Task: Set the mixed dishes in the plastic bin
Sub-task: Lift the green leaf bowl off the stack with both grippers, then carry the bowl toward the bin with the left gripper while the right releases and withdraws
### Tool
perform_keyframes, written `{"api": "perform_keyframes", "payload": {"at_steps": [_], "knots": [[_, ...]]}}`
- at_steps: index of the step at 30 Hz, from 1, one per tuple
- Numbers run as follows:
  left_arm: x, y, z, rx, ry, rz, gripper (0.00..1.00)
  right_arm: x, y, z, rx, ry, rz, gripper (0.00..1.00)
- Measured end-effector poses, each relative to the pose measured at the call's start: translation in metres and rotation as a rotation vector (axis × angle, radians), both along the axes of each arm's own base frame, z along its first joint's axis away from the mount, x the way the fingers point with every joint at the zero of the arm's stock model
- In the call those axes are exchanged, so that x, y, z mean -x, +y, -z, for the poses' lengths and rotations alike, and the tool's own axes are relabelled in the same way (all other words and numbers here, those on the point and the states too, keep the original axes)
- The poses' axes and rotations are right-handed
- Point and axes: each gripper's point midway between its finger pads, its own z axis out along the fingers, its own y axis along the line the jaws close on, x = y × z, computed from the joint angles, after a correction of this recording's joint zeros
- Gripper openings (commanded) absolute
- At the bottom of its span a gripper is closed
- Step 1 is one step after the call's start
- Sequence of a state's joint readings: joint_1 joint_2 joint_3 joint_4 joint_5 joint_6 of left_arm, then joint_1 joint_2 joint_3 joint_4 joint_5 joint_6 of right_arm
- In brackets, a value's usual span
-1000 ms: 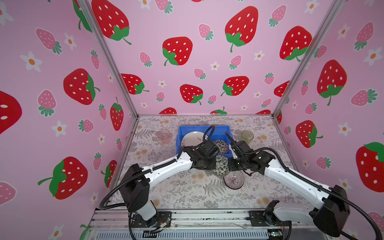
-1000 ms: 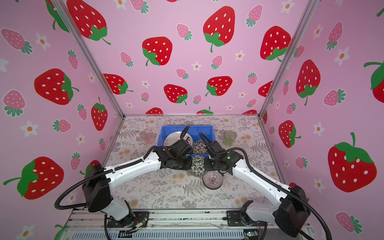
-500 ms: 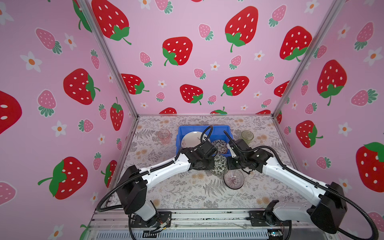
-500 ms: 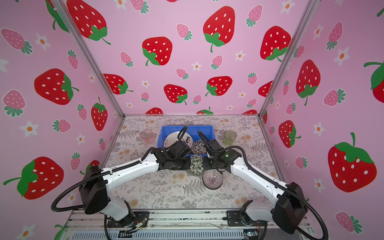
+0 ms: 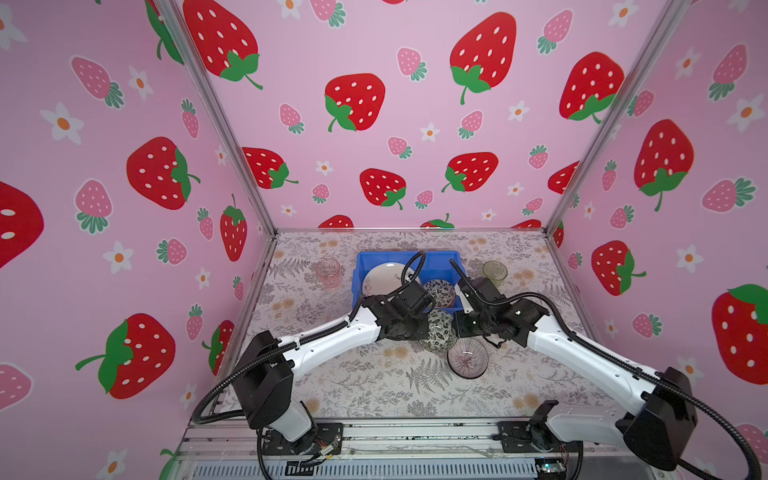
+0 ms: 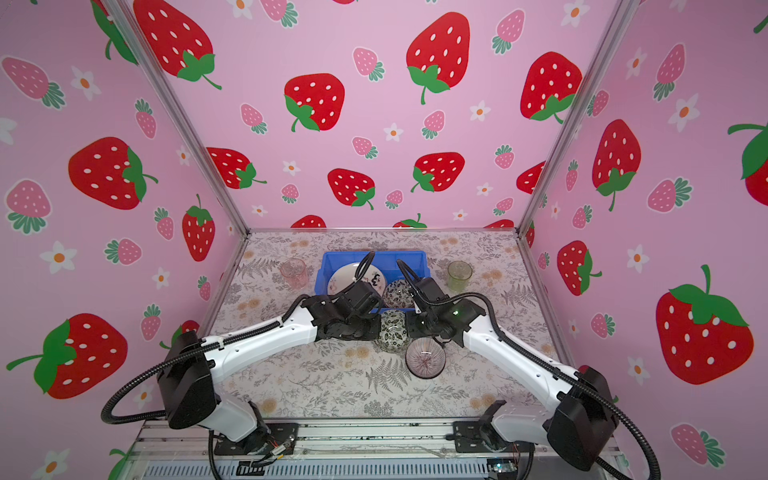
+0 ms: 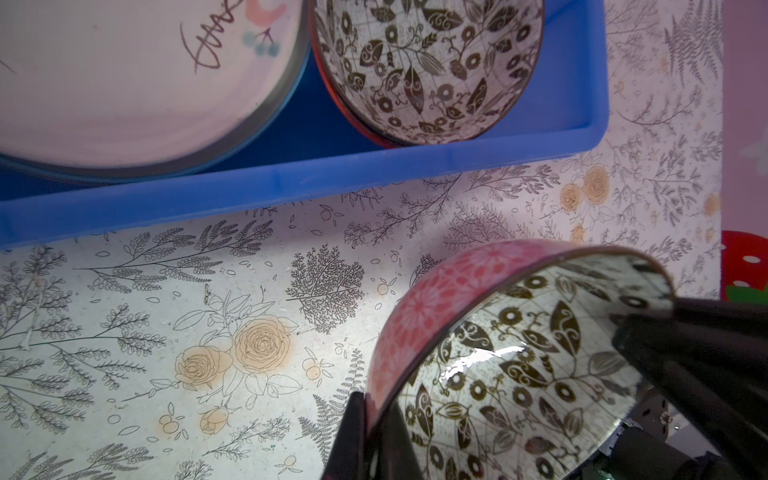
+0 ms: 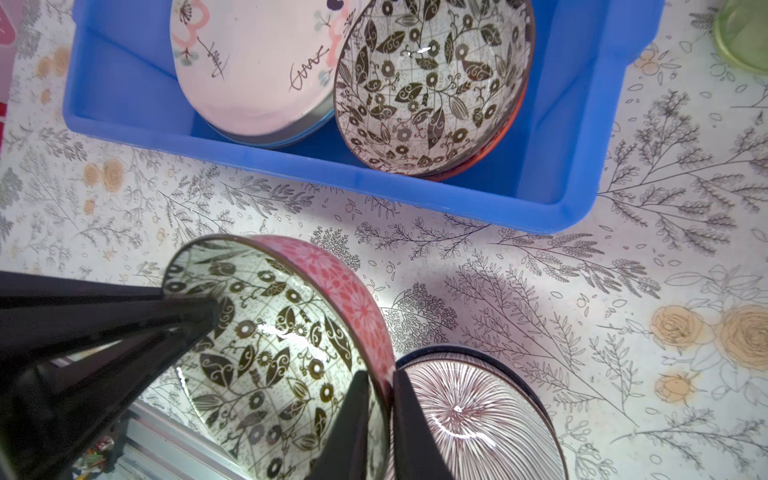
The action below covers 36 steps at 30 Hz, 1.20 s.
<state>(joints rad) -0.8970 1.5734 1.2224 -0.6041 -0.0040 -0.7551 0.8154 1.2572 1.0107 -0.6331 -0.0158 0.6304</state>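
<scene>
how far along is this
Done: a floral plate and a leaf-patterned bowl lie in the blue bin. In hand: the left tool grips a pink-sided bowl, tilted outside the bin, with the right tool straddling its rim. To go: that bowl, the purple striped bowl, the pink cup and the green cup.

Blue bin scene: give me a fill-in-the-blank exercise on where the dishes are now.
The cream floral round plate lies inside the bright ___ rectangular plastic bin.
The pink-sided bowl with black-and-white leaf lining, its rim pinched in the jaws of the left gripper, is ___ the bin.
In both top views the pink glass cup stands left of the bin, the ___ glass cup right of it.
The small bowl with radiating ___ stripes rests on the table.
Missing words: blue; outside; green; purple.
</scene>
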Motion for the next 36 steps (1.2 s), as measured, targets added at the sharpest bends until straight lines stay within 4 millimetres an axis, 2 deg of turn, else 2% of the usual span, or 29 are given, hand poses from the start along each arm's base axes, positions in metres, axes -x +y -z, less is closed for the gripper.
{"api": "perform_keyframes", "payload": {"at_steps": [8, 11, 14, 18, 23, 29, 36], "knots": [[0.003, -0.005, -0.004, 0.016, 0.007, 0.037, 0.0, -0.005, 0.007, -0.012, -0.042, -0.03, -0.002, 0.5], [0.0, -0.009, -0.011, 0.031, 0.002, 0.047, 0.0, -0.006, 0.005, -0.031, -0.07, -0.071, 0.006, 0.53], [-0.007, -0.01, -0.022, 0.045, -0.007, 0.051, 0.0, -0.003, -0.004, -0.059, -0.106, -0.125, 0.028, 0.57], [-0.023, -0.012, -0.04, 0.065, -0.035, 0.047, 0.0, 0.004, -0.024, -0.087, -0.137, -0.184, 0.076, 0.59], [-0.05, -0.014, -0.051, 0.077, -0.054, 0.031, 0.0, 0.02, -0.052, -0.101, -0.148, -0.201, 0.137, 0.61], [-0.086, -0.011, -0.033, 0.05, -0.026, -0.005, 0.0, 0.043, -0.083, -0.109, -0.178, -0.195, 0.201, 0.66], [-0.125, -0.014, -0.019, 0.051, 0.006, -0.024, 0.0, 0.061, -0.107, -0.102, -0.153, -0.155, 0.252, 0.69]]}}
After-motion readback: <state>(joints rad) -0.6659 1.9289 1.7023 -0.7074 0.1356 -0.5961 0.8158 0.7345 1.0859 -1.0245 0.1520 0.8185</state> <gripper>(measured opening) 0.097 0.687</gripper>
